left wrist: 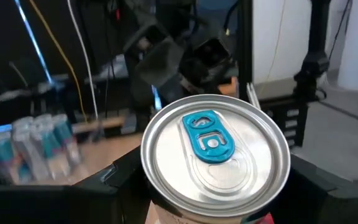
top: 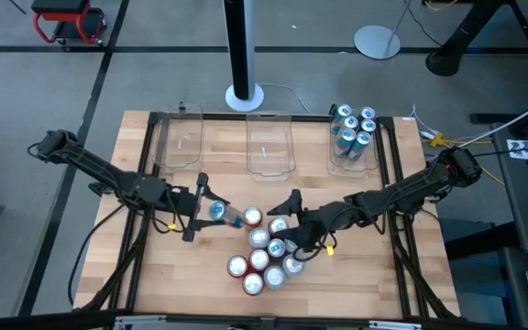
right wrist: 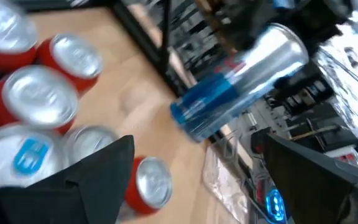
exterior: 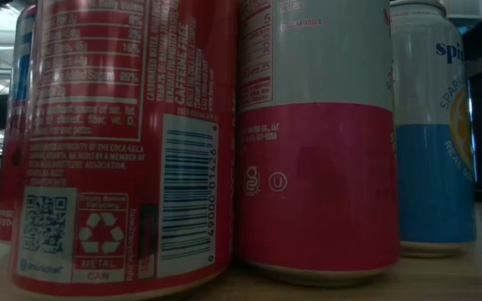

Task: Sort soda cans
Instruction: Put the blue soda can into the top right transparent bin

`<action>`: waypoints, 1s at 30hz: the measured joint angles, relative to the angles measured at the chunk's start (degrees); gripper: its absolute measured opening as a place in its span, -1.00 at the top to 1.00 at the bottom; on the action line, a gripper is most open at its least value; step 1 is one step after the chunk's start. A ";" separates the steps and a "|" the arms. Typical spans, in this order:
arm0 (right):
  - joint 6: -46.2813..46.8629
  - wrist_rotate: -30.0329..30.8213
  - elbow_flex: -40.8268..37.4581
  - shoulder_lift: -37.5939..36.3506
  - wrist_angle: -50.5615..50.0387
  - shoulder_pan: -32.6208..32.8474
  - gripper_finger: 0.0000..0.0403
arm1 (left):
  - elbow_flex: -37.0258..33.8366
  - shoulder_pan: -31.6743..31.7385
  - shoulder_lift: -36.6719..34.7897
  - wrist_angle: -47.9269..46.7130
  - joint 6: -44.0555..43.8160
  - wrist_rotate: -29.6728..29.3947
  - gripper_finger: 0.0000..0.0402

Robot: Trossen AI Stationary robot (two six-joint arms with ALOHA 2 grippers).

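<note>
Though half hidden, gripped blue can (top: 218, 212)

The left end effector (left wrist: 213, 199) grips a silver-topped, blue-tabbed soda can (left wrist: 215, 155).

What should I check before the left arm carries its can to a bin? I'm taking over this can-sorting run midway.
1. Left end effector shut on a can: ok; the teal-blue can sits between its fingers, blue tab showing in the left wrist view.
2. Can clear of the table: ok by the right wrist view, where it hangs tilted.
3. Target bin: ok; the right bin already holds teal-blue cans.
4. Other two bins: ok; the left bin and middle bin hold no cans.
5. Path: not ok; the right end effector, open, hovers over the can cluster in between.
</note>
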 joint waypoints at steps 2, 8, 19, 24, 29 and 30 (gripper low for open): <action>1.44 0.67 0.00 0.00 2.34 -0.39 -0.75 | 0.00 -0.03 1.06 2.64 1.49 0.02 -0.18; 8.96 1.15 0.00 0.00 6.27 -1.80 -0.75 | 0.00 0.02 6.14 11.90 7.08 -0.36 -0.18; 20.01 2.12 0.00 0.49 6.97 -2.34 -0.75 | 2.21 3.64 14.73 17.74 13.43 -1.34 -0.18; 21.33 3.07 0.71 4.16 10.62 -2.79 -0.75 | 5.55 5.04 19.10 17.57 15.18 -1.25 -0.18; 22.77 1.57 2.57 6.73 10.99 -4.22 -0.75 | 7.94 4.77 22.08 17.57 16.28 -0.77 -0.18; 22.80 1.65 2.67 7.02 10.59 -4.26 -0.75 | 8.23 4.74 22.42 17.58 16.52 -0.79 -0.18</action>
